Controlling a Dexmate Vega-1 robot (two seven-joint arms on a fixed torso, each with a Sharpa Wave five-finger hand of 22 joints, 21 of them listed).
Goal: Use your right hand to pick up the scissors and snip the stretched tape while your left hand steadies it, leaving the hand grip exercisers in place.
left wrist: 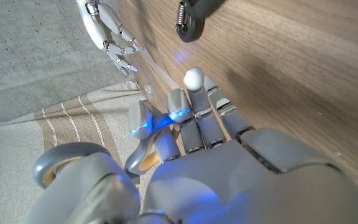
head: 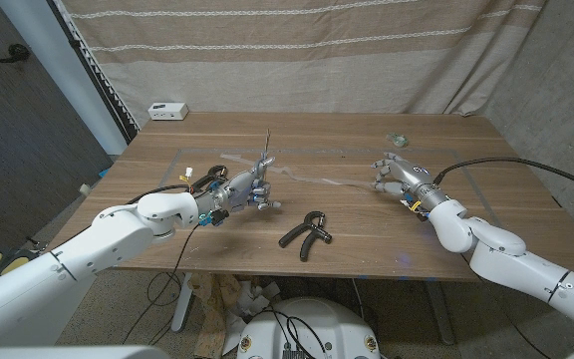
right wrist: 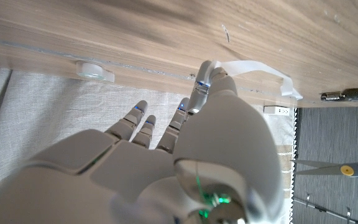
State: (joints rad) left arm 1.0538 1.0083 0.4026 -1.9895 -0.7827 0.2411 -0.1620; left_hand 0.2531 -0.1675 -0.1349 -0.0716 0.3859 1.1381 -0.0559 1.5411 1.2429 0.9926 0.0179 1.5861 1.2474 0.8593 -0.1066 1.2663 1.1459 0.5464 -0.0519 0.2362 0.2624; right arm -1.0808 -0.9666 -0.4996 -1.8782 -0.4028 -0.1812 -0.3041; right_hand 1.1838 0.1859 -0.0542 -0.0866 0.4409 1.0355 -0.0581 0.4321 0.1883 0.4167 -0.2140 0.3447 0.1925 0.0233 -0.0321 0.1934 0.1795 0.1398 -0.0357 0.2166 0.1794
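Hand grip exerciser (head: pixel 307 234) flat on desk (head: pixel 367 249), near front edge. Left hand (head: pixel 250 191) just behind-left of exerciser, fingers (left wrist: pixel 194 112) apparently curled round scissors (head: pixel 267 152), blades pointing up. Right hand (head: pixel 395 179) well right of exerciser, fingers (right wrist: pixel 207 78) pinching end of tape (right wrist: pixel 260 67). Tape stretched above desk behind exerciser, between both hands.
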